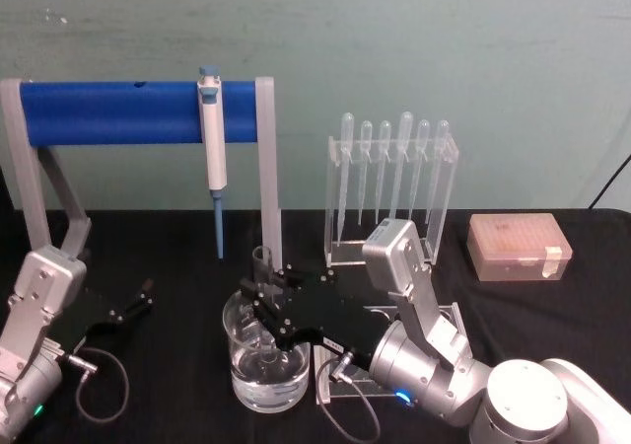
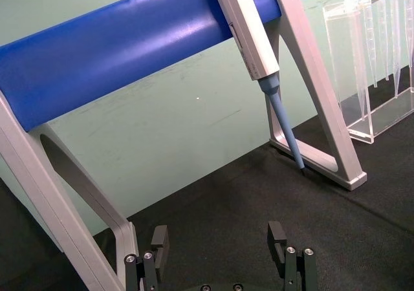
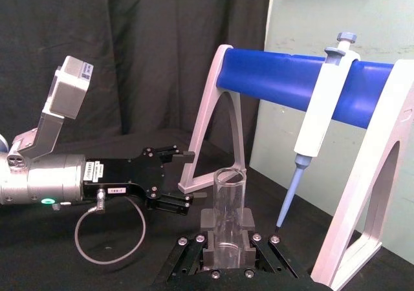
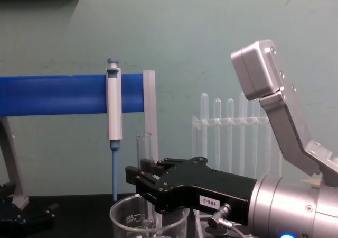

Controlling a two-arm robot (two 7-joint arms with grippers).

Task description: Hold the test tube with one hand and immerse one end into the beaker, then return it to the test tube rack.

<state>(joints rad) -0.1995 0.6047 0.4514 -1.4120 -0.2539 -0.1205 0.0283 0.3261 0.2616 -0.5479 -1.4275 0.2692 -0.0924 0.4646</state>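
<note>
My right gripper (image 1: 262,296) is shut on the test tube (image 1: 261,263), a clear glass tube held upright over the beaker (image 1: 246,380). The tube's lower end reaches down inside the beaker, which holds clear liquid; I cannot tell whether the tip touches the liquid. From the side, the test tube (image 4: 144,148) rises above the black right gripper (image 4: 143,181), with the beaker (image 4: 127,218) rim just below. In the right wrist view the test tube (image 3: 228,197) stands clamped between the fingers. My left gripper (image 1: 133,306) rests open at the table's left, its fingers (image 2: 158,239) apart and empty.
A blue-barred stand (image 1: 128,111) with a hanging white pipette (image 1: 212,138) spans the back left. A clear rack of plastic pipettes (image 1: 389,183) stands behind the right arm. A pink tip box (image 1: 518,249) sits at the right. Black cloth covers the table.
</note>
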